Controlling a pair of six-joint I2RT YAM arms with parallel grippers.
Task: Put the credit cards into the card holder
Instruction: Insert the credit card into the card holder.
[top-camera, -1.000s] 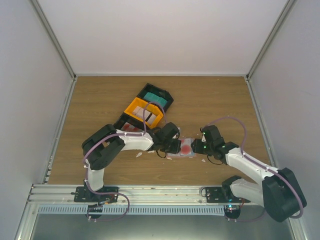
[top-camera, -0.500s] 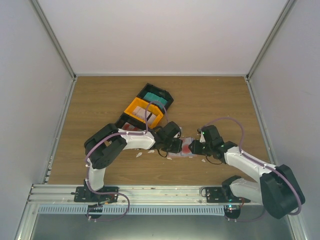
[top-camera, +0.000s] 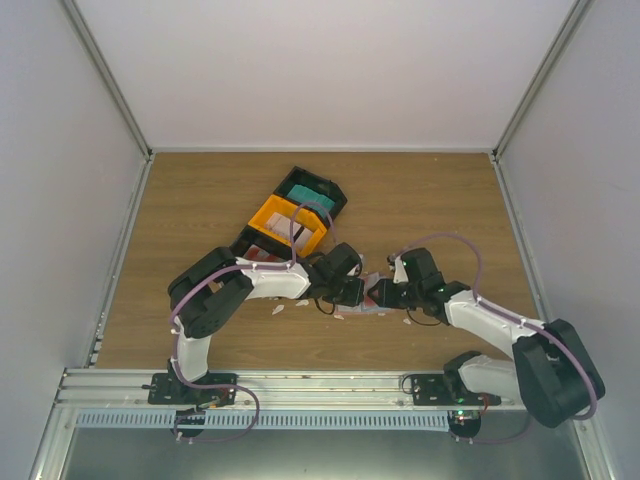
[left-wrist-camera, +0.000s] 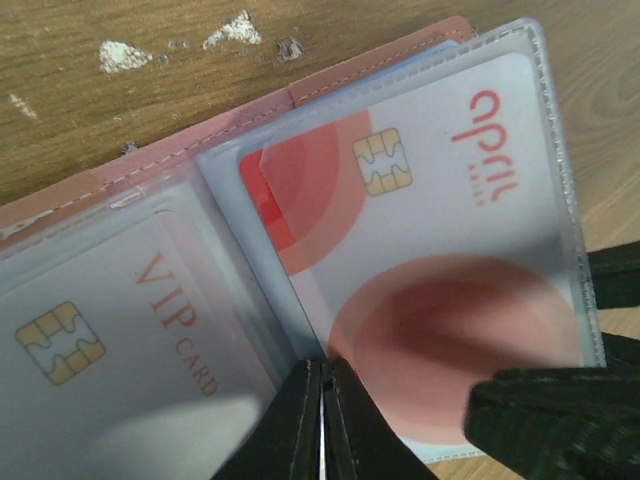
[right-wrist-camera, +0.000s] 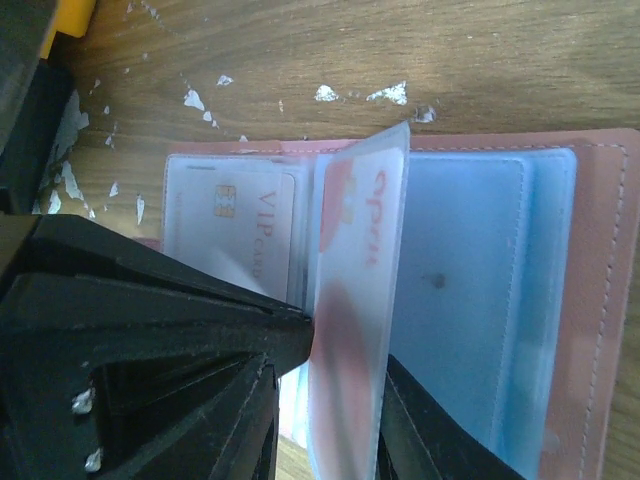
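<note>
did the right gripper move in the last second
Yes, the right gripper has shifted left, closer to the black-and-orange tray, over the card holder.

Leather-look cover, glossy plastic inside
The card holder (right-wrist-camera: 600, 300) has a matt, salmon, leather-like cover with stitched edges. The sleeve (right-wrist-camera: 350, 300) pinched in the matt black plastic right gripper (right-wrist-camera: 345, 370) is clear shiny film over a glossy credit card (left-wrist-camera: 430, 200) with a metallic chip (left-wrist-camera: 382, 162). Beyond it lies the white-flecked wood-grain surface (left-wrist-camera: 120, 110).

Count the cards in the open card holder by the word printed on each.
VIP card: 1
april card: 1
Total showing in the card holder: 2
</note>
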